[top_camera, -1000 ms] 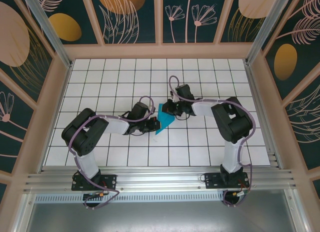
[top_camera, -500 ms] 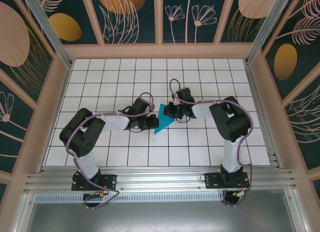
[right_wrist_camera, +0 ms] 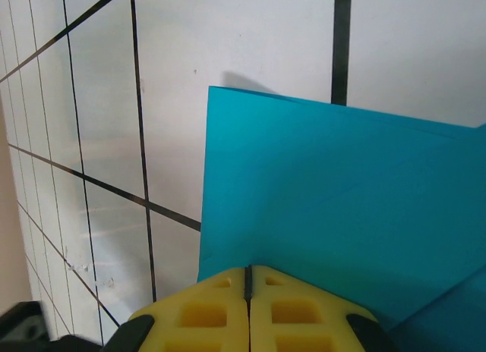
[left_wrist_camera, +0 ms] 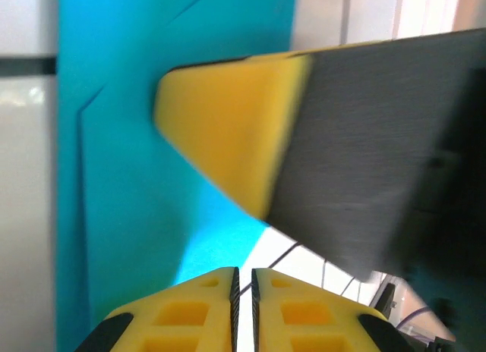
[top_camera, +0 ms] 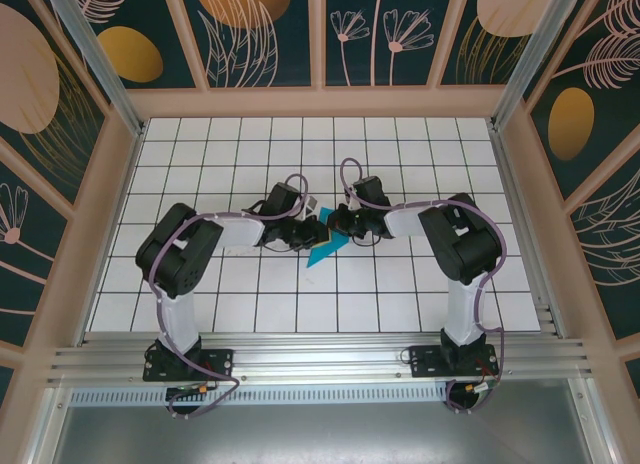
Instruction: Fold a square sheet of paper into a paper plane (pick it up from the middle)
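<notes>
You're working on a white desk [top_camera: 420, 164] ruled into square tiles by thin black lines. It is boxed in by pale wooden posts and dark teal wall panels [top_camera: 250, 34] painted with peach and gold plants. An aluminium rail [top_camera: 320, 356] runs along the near edge.

Your 2 pincers meet tip to tip near the middle of the desk. The sheet of paper [top_camera: 326, 248] lies right under that meeting point and pokes out from it toward the arm bases as a narrow teal-blue wedge. Close up it is plain, smooth and already folded, with straight edges, 1 sharp corner, diagonal creases and a second layer over the first.

Your right pincer [top_camera: 337, 224] is closed, pads together, its tip over the paper just ahead of your left pincer [top_camera: 306, 230]. Whether it actually presses on the sheet is hard to judge. Your left pincer's pads stand a bare sliver apart, with the paper lying just beyond them.
</notes>
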`<act>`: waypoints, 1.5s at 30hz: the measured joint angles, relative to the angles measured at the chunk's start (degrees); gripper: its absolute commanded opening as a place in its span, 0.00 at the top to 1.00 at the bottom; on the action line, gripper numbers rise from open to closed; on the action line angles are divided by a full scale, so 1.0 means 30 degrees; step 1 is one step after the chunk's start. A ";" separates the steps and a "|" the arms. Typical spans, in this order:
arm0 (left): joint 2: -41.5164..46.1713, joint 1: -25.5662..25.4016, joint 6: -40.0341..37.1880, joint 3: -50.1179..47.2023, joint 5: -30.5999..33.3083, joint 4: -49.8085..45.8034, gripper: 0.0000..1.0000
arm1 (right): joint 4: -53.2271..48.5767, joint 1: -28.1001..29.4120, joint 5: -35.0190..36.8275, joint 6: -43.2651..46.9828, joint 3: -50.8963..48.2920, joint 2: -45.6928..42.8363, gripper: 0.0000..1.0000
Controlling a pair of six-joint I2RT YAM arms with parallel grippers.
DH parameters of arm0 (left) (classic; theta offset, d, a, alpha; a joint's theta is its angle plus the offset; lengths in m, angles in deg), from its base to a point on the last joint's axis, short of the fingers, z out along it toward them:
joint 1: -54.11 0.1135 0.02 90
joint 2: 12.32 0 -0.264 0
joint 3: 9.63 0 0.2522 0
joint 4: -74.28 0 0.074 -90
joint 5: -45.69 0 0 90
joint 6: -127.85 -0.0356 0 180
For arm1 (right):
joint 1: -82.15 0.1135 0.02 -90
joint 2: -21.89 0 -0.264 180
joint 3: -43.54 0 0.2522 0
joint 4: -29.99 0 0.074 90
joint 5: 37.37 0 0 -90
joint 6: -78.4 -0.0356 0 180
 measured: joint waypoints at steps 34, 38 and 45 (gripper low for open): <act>0.2790 0.0124 -0.2157 -0.1676 -0.0656 -0.3067 0.81 | 0.0066 0.0073 0.0306 -0.0066 -0.0066 -0.0029 0.91; 0.2688 0.0117 -0.2018 -0.1851 -0.1501 -0.3016 0.82 | 0.0058 0.0073 0.0313 -0.0066 -0.0066 -0.0036 0.91; 0.1851 0.0197 -0.2069 -0.2841 -0.1384 -0.2703 0.85 | -0.0022 0.0080 0.0415 -0.0073 -0.0029 -0.0051 0.91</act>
